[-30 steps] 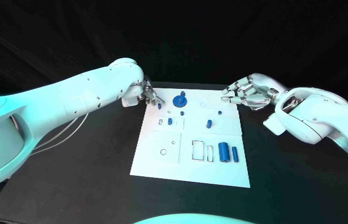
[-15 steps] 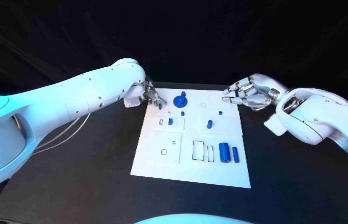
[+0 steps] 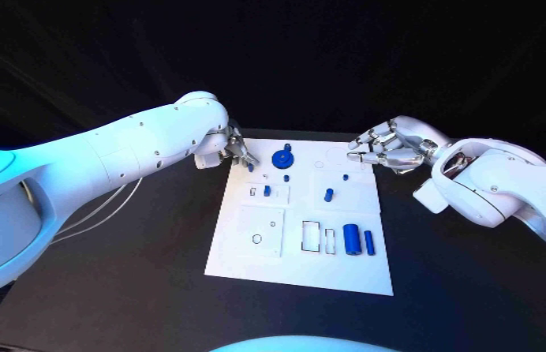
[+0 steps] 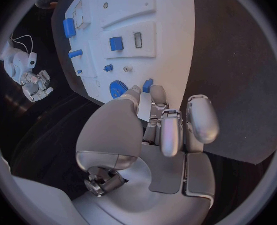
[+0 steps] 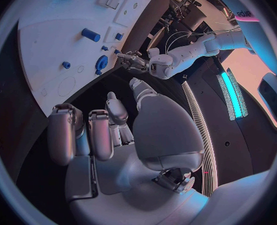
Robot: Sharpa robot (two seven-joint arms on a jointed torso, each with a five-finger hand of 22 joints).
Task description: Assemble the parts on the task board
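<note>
1. A white task board lies in the middle of a black table, seen from above in the head view.
2. The left hand sits at the board's far left corner, at about ten o'clock from the board's centre. Its fingers are curled close together, the tips beside a small blue piece at the board's edge. Whether they pinch that piece, I cannot tell.
3. Just beside that hand, at about twelve o'clock on the board, stands a round blue gear.
4. The right hand hovers off the board's far right corner, at about two o'clock, apart from the board. Its fingers are curled inward, side by side, with nothing between them.
5. Near the board's centre stand two small blue pegs, one left and one right.
6. At about four o'clock, two blue cylinders lie side by side, next to empty rectangular slots.
</note>
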